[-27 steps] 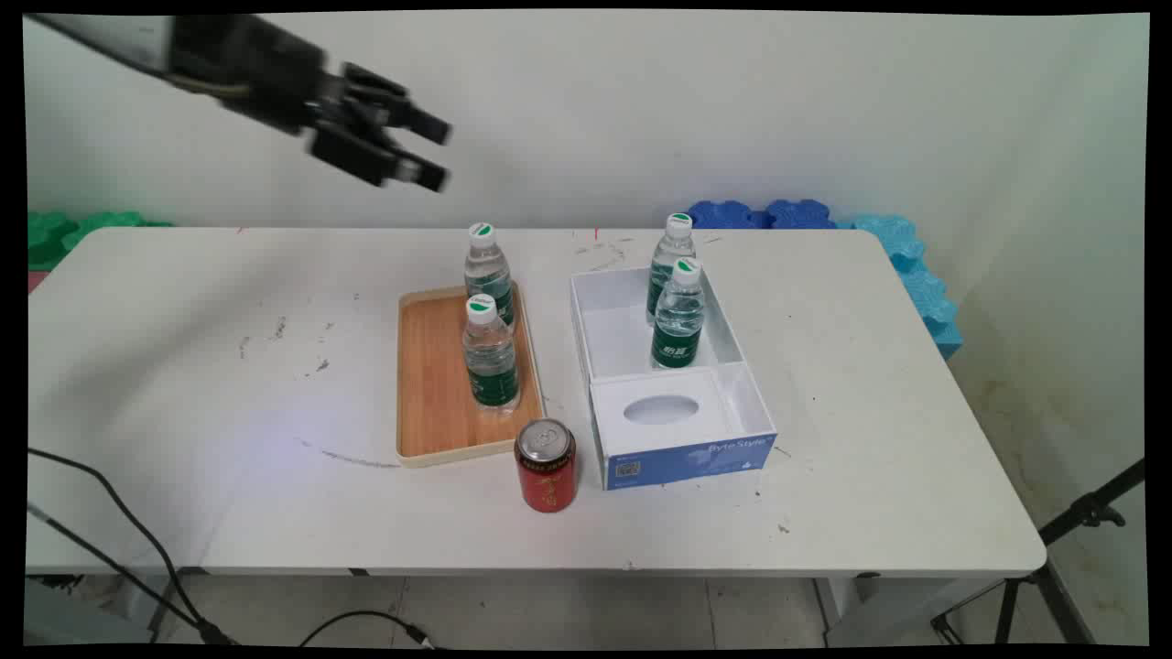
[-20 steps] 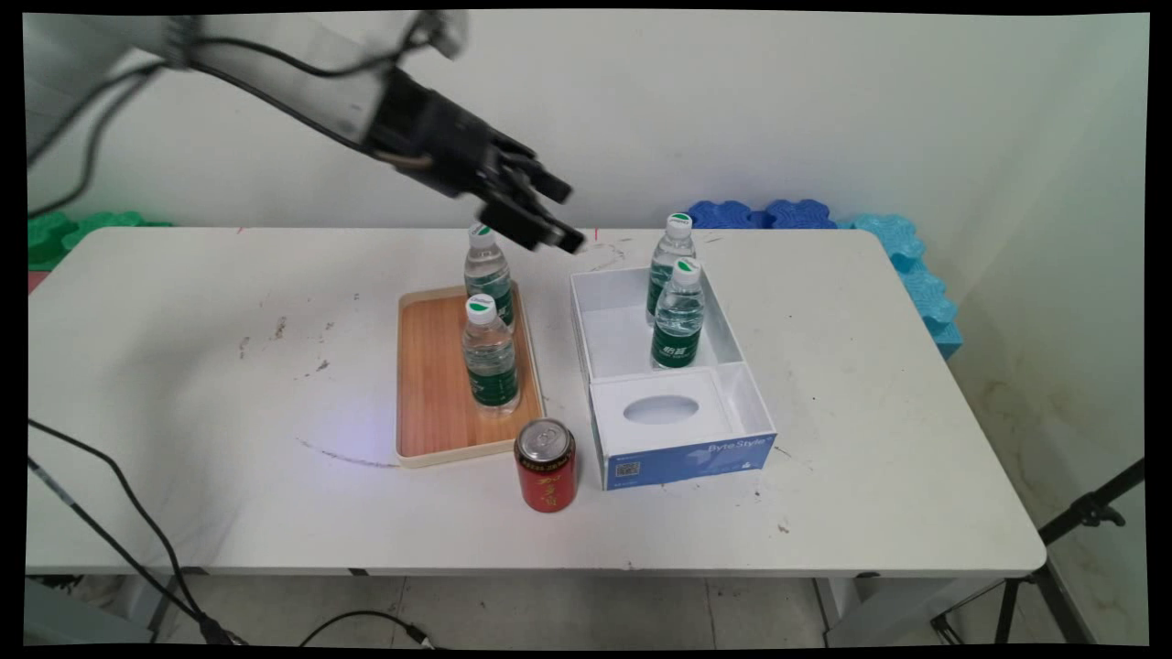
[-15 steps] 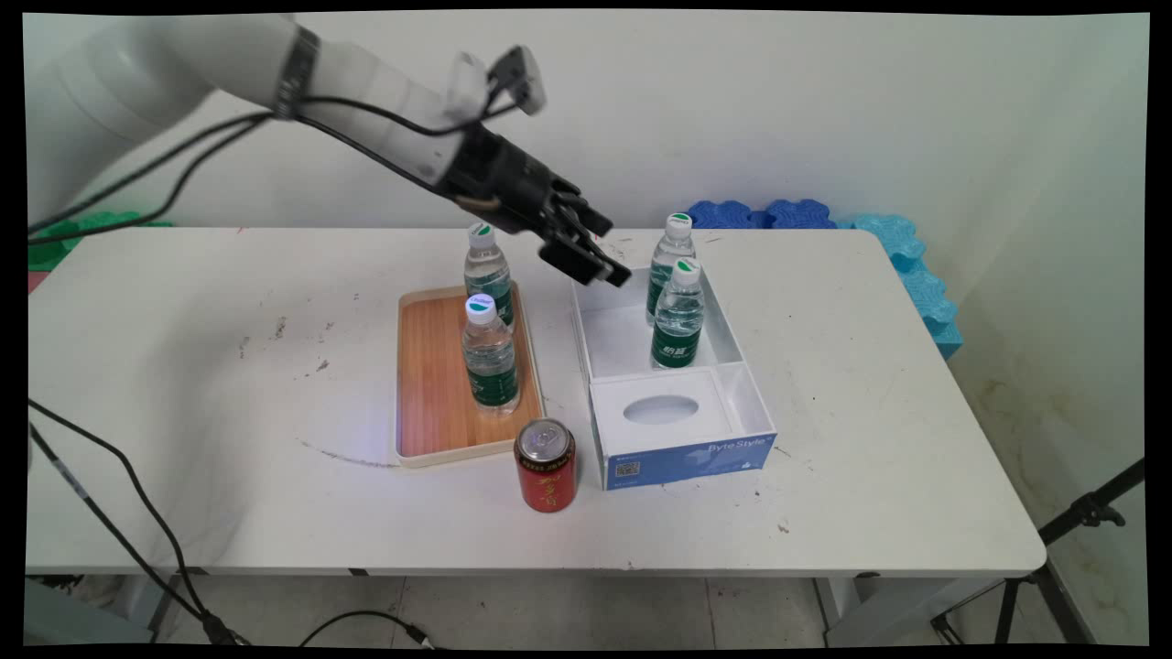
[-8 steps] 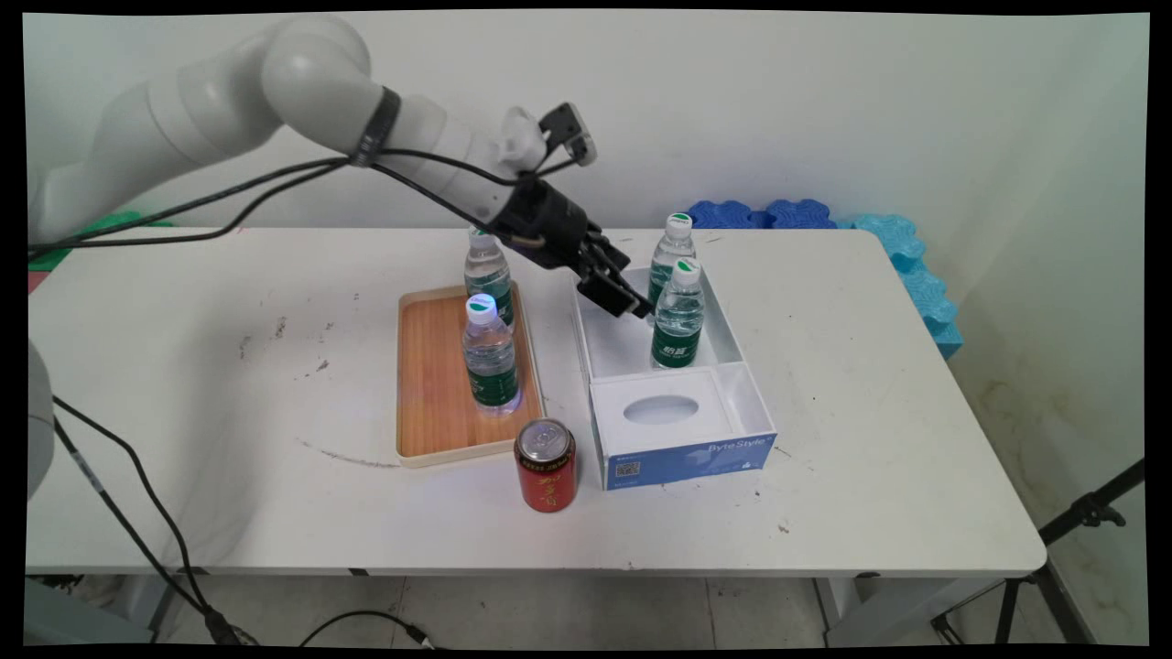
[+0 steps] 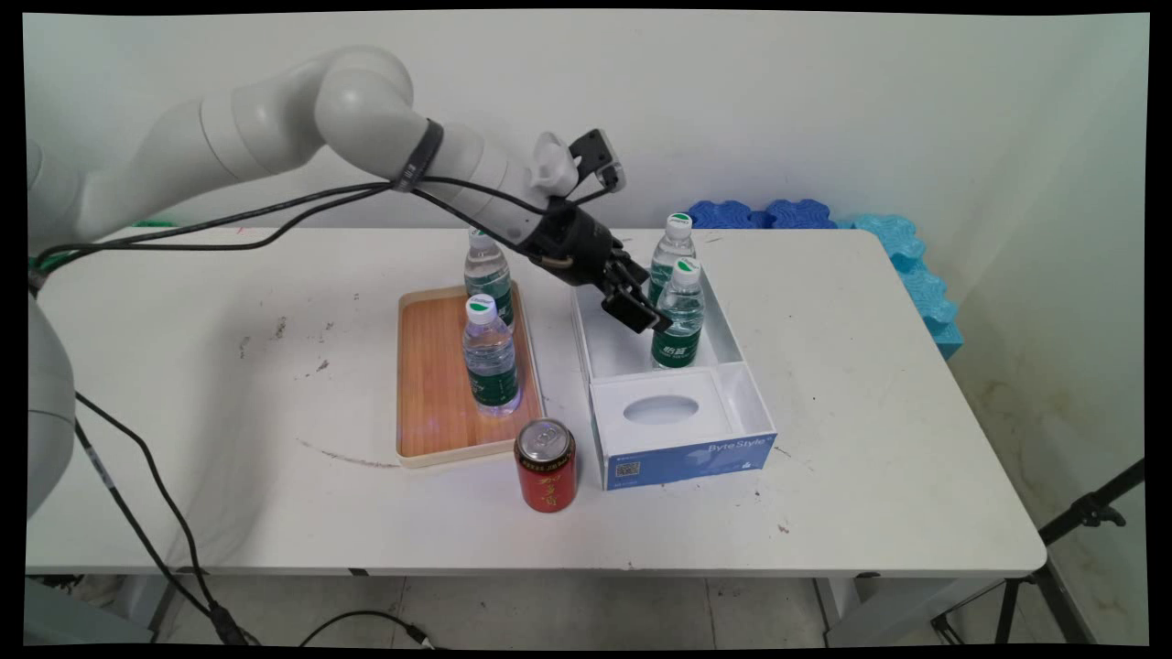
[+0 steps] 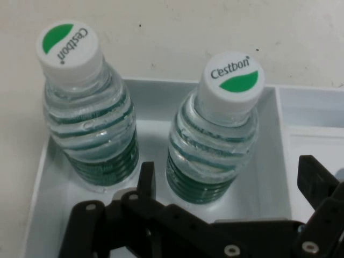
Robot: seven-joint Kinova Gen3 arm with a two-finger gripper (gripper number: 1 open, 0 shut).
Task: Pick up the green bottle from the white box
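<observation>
— White surface (image 5: 870,412), blue-and-white box (image 5: 732,339) at centre, two water bottles upright in its far compartment. Any hazard?

— Possibly. Tight quarters: far bottle (image 5: 673,252) just beside near bottle (image 5: 679,320). Could tip either one if a finger clips a shoulder, or could snag the box wall. Tall, narrow, seemingly full, so probably quick to topple.

— And the tool (image 5: 645,311)?

— Spread wide, gripping nothing, fingers (image 6: 146,180) low on either side of the near bottle, not visibly touching.

— Look of that bottle?

— Clear, ribbed, green label, white cap (image 6: 236,79) marked Cestbon.
</observation>
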